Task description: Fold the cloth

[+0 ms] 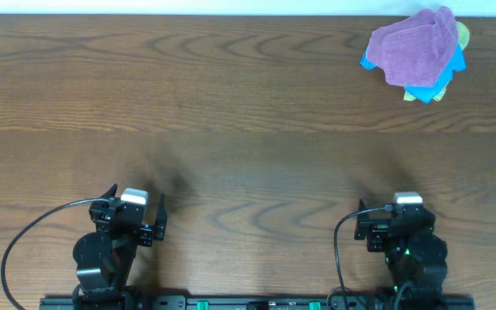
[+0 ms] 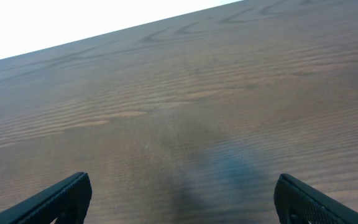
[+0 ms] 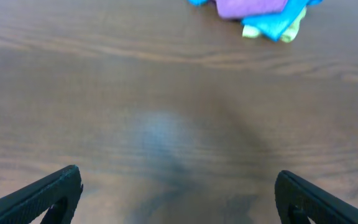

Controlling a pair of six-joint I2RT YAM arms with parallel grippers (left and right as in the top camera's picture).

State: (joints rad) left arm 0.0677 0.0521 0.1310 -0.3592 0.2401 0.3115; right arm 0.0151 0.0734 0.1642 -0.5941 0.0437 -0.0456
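Three cloths (image 1: 412, 47) — two tools (image 2: 180, 196) (image 3: 178, 193)

The dark wood-grain table (image 1: 231, 103) carries one small heap of cloths near its far right corner. A crumpled purple cloth (image 1: 412, 47) tops the heap, with a bright blue cloth (image 1: 444, 82) and a yellow-green cloth (image 1: 463, 34) showing at the edges beneath it.

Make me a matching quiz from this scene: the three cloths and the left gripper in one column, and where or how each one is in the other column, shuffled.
Column A
1. purple cloth
2. blue cloth
3. yellow-green cloth
4. left gripper

Column B
a. jaws wide apart, holding nothing
b. lying on top of the other cloths
c. only thin slivers showing at the edges
d. corners sticking out from under the purple one

Pairs: 1-b, 2-d, 3-c, 4-a
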